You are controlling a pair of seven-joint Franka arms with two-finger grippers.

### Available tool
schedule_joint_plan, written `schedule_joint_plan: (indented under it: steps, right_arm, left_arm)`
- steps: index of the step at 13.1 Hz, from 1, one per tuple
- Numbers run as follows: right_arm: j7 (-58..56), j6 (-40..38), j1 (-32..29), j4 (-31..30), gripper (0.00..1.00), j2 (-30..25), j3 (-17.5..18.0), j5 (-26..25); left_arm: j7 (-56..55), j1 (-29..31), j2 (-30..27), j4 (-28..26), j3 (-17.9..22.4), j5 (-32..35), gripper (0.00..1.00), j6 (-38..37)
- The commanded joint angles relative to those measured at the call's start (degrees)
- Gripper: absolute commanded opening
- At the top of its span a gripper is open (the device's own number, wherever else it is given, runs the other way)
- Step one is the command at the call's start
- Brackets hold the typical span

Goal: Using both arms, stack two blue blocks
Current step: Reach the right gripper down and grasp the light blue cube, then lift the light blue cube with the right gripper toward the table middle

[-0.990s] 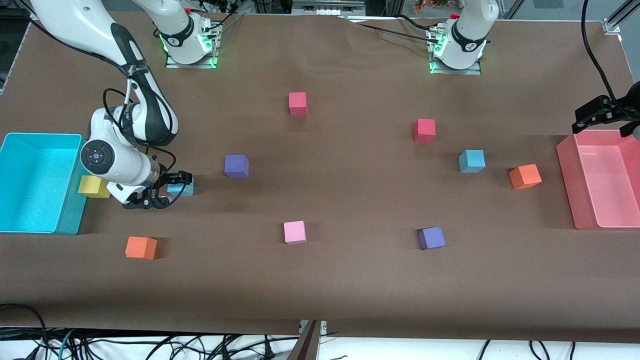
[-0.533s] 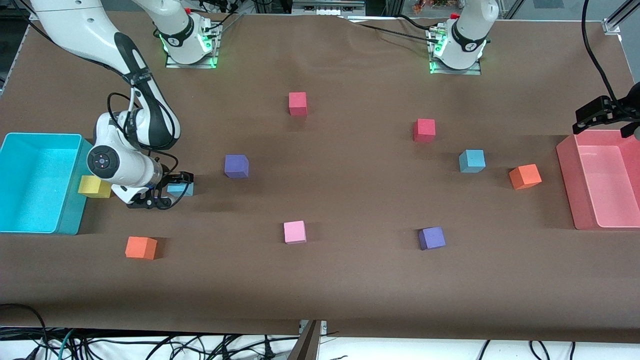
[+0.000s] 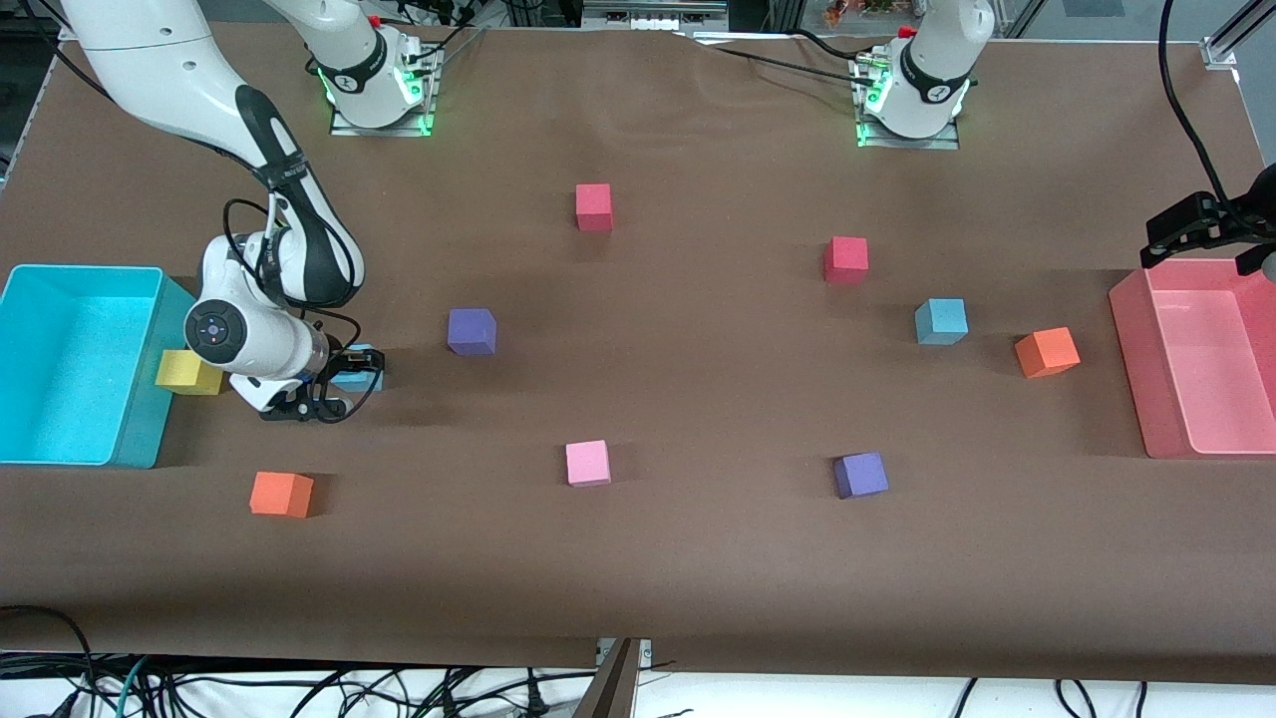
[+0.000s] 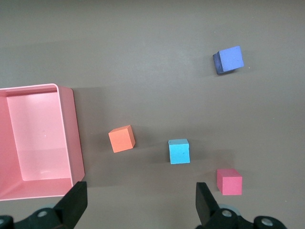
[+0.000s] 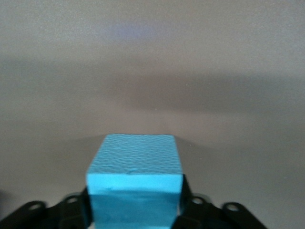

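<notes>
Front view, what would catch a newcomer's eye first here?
The right gripper, low at the right arm's end of the table, closing on a blue block beside the turquoise bin. The second blue block sits beside an orange block near the pink bin, with the left gripper open, high above it.

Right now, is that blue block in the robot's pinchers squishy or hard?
Probably squishy and light: the blue block in the right end effector has a dimpled, foam-like surface. Its flat sides suggest it won't roll, and it likely grips without slipping.
</notes>
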Motion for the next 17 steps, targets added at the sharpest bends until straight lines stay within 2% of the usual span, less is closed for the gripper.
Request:
schedule_joint_plan:
  steps: [1, 3, 6, 9, 11, 14, 17]
  right_arm:
    - [-1.8, -1.2, -0.3, 1.3, 0.0, 0.1, 0.3, 0.6]
    - [-1.8, -5.9, -0.2, 4.8, 0.0, 0.1, 0.5, 0.7]
    - [-1.7, -19.9, 1.1, 17.2, 0.0, 1.5, 0.9, 2.6]
    - [3.2, -30.3, 5.6, 27.2, 0.0, 3.3, 0.9, 4.2]
    - [8.7, -34.9, 11.1, 33.3, 0.0, 5.1, 1.0, 4.2]
    - [15.4, -36.8, 18.1, 40.7, 0.0, 9.6, 1.4, 5.6]
    - [19.3, -35.2, 21.1, 45.6, 0.0, 14.2, 3.0, 11.7]
  left_arm:
    - [0.5, 0.0, 0.7, 1.8, -0.2, 1.2, 1.0, -1.1]
    - [0.5, 0.0, 0.7, 1.8, -0.2, 1.2, 1.0, -1.1]
    - [0.5, 0.0, 0.7, 1.8, -0.2, 1.2, 1.0, -1.1]
    - [0.5, 0.0, 0.7, 1.8, -0.2, 1.2, 1.0, -1.1]
    - [0.5, 0.0, 0.7, 1.8, -0.3, 1.2, 1.0, -1.1]
    - [0.5, -0.1, 1.1, 1.8, -0.3, 1.0, 1.0, -1.1]
    - [0.5, -0.1, 1.3, 1.8, -0.3, 0.9, 1.0, -1.0]
